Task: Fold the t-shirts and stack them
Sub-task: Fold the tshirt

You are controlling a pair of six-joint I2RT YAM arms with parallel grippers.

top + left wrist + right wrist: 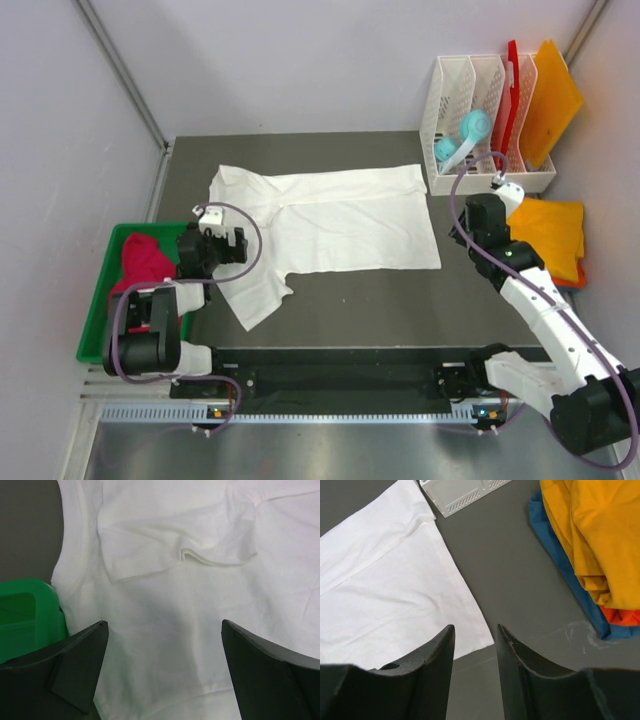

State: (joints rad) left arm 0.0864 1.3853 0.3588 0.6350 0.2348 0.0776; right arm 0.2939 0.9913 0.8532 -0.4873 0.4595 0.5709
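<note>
Dark grey table (380,300) fills the middle of the top view, with the large white t-shirt (340,220) spread flat across its centre. The left gripper (165,630) hangs over the shirt's left side, jaws spread wide and empty. At right, the right gripper (475,632) stands narrowly parted, holding nothing, beside the stacked yellow-orange (550,225), orange (620,616) and blue (555,555) shirts. A crimson-pink shirt (145,262) lies in the green tray (100,320) at left.

Even diffuse ovhd light, soft shadows; white t-shirt (200,605) near clipped, lo-contrast; left gripper (164,627) edges sl. blurred.
</note>
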